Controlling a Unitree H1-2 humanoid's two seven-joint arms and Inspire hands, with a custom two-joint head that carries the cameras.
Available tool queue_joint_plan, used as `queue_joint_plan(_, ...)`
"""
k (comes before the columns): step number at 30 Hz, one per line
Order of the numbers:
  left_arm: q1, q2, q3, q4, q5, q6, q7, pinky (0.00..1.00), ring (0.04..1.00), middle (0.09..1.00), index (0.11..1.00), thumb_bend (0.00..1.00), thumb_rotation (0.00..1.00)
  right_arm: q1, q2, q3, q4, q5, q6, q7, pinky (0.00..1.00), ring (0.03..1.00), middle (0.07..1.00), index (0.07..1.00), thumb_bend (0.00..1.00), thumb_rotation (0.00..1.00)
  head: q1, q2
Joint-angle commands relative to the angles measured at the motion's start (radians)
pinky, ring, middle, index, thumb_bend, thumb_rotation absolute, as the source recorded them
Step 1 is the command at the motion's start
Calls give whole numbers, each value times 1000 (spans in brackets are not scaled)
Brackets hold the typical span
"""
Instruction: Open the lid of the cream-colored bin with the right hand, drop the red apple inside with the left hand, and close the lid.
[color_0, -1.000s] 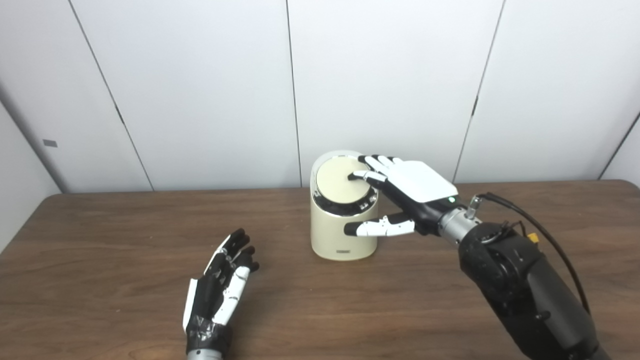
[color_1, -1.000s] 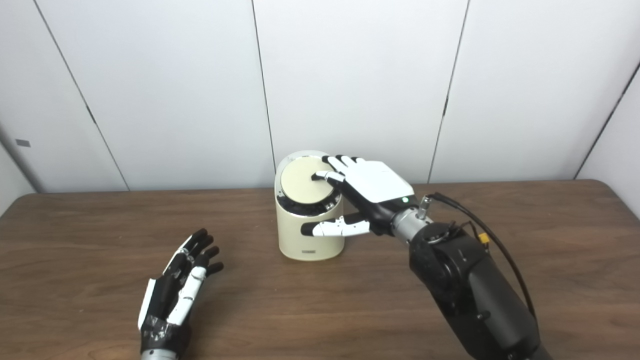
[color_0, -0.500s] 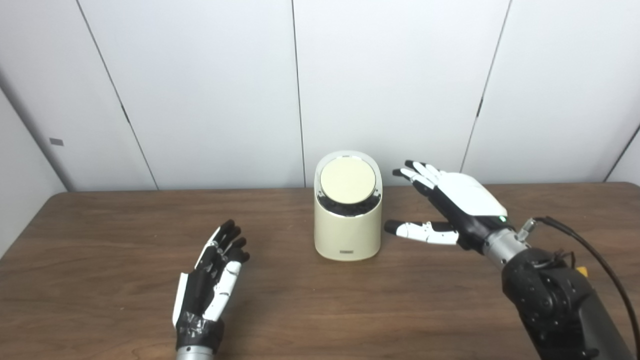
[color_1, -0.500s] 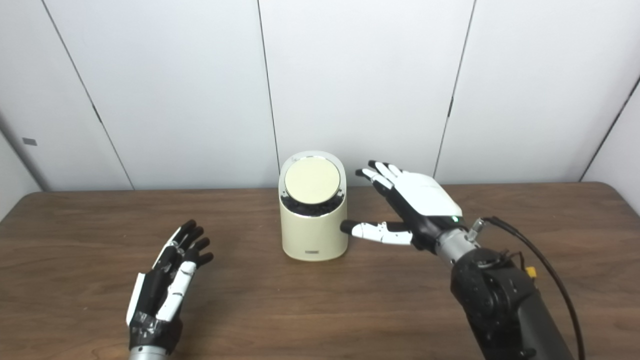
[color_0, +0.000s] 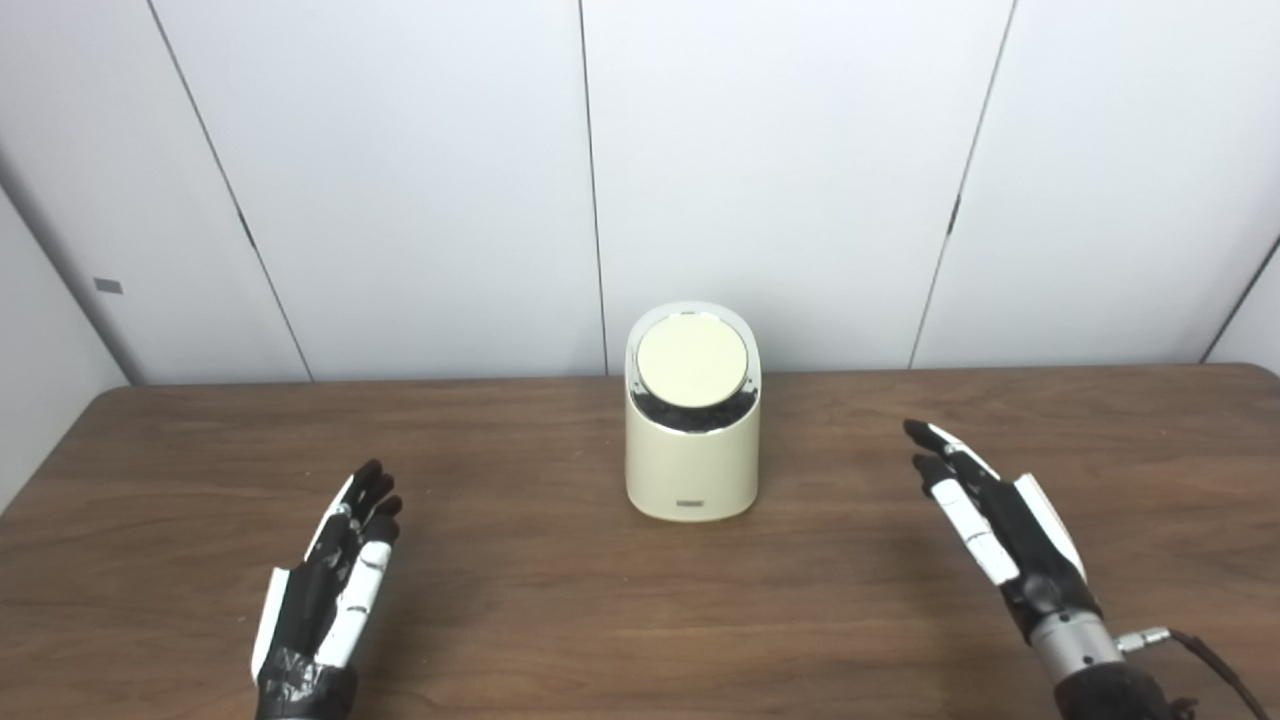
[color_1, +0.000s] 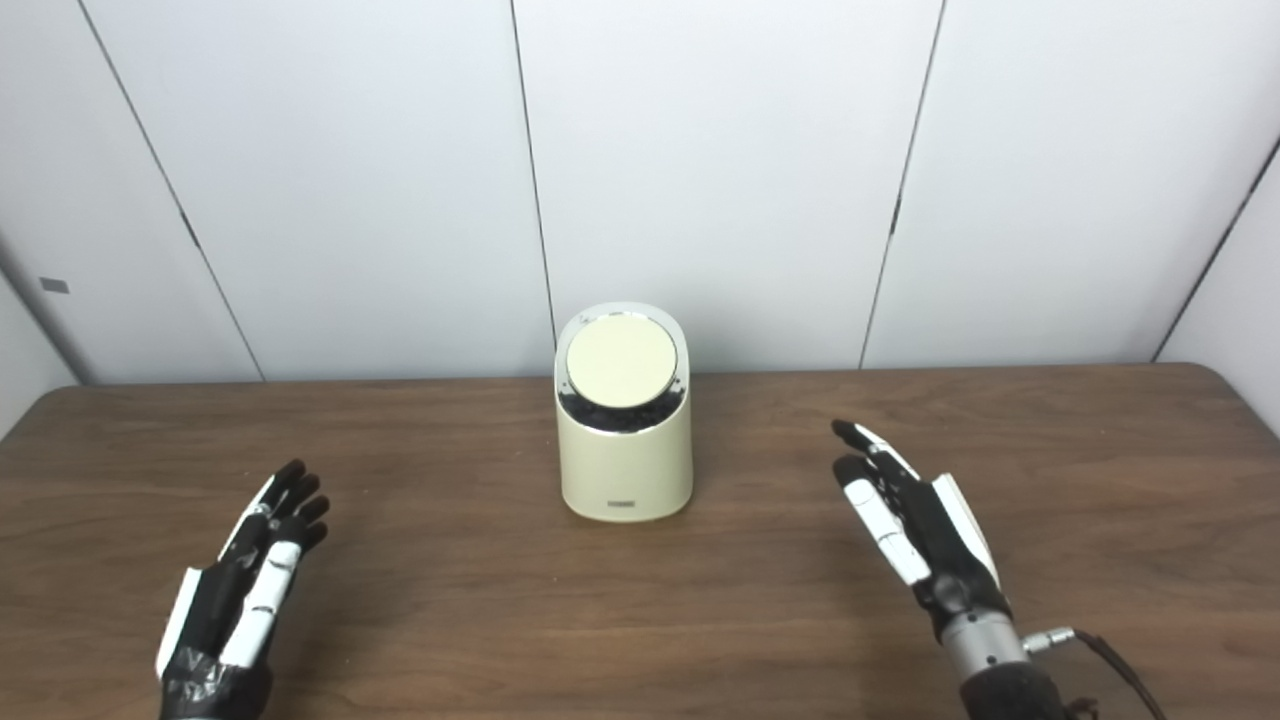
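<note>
One cream-colored bin (color_0: 692, 440), lid (color_0: 692, 363) down, between left hand (color_0: 325, 590) and right hand (color_0: 995, 525); both spread, empty, well apart from it.

Nothing is reading clearly: the small dark label low on the cream-colored bin (color_0: 690, 504) is showing too blurred.

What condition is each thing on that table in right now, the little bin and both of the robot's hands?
cream-colored bin: upright on the table, touched by neither hand.
lid: shut, flat in its rim.
left hand: open, holds nothing, low over the table left of the bin.
right hand: open, holds nothing, right of the bin and apart from it.
red apple: not in view.
</note>
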Motion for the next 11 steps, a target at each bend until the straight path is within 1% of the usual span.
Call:
queue_joint_plan(1,7,15,1,-29,22,-27,-3,905,915,933,954,436,668,0,-9,-4,-24,56,-68,-16,927,982,986,959,506,1000,-5,4)
queue_joint_plan(3,21,13,2,-18,21,-42,-8,909,917,932,943,432,637,24,-2,9,-36,56,-69,-32,946,990,990,964,533,1000,-5,5)
queue_joint_plan(4,31,15,-1,-10,22,-50,-14,919,923,937,946,430,639,42,5,15,-42,51,-70,-44,949,989,986,961,556,1000,-5,7)
queue_joint_plan(7,53,16,-9,7,38,-59,-19,905,915,942,950,408,638,83,13,41,-57,8,-69,-85,954,985,985,964,628,1000,-5,9)
queue_joint_plan(11,64,10,-16,59,61,-111,-15,898,901,929,944,417,621,116,13,74,-59,-38,-93,-133,939,967,972,958,611,1000,-7,14)
